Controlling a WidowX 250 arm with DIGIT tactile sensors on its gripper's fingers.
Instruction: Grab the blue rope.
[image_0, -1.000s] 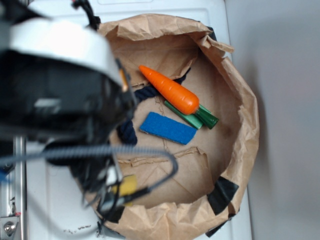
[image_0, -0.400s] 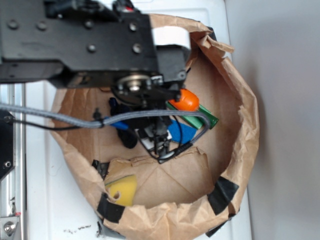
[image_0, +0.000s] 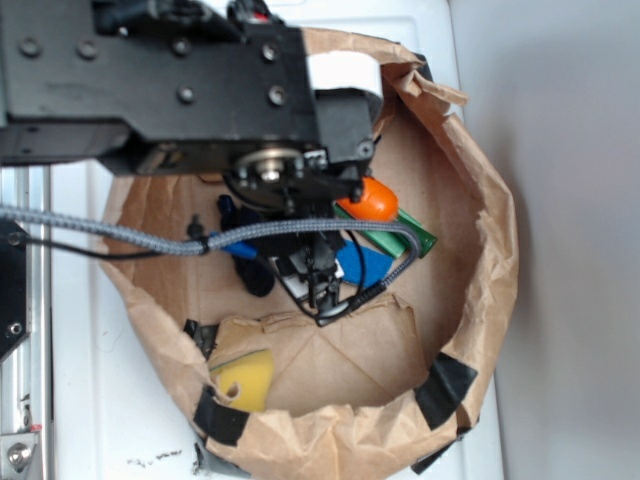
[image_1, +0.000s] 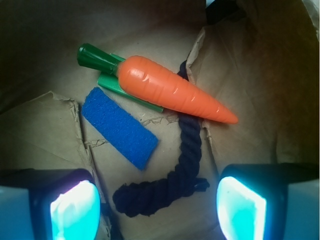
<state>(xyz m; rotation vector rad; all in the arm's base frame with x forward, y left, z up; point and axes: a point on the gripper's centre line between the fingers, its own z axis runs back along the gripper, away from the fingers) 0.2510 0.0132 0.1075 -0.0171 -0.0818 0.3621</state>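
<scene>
The blue rope (image_1: 189, 150) is a thick navy twisted cord on the brown paper. It runs from under the orange carrot (image_1: 170, 90) downward and bends left to a frayed end. My gripper (image_1: 157, 210) is open above it, and the rope's bent lower part lies between the two glowing fingertips (image_1: 75, 210) without touching them. In the exterior view the black arm (image_0: 200, 90) covers most of the rope, and only a dark stub (image_0: 257, 277) shows. The gripper itself is visible there.
All of this lies inside a crumpled brown paper bag (image_0: 485, 250) with raised walls. A flat bright blue block (image_1: 119, 127) lies left of the rope, and a green piece (image_1: 112, 84) lies under the carrot's top. A yellow object (image_0: 245, 378) sits at the bag's front.
A second ago the arm was at the left of the bag. It has swung over the bag's middle, covering most of the rope. Since 0.4 s ago it has barely moved.
</scene>
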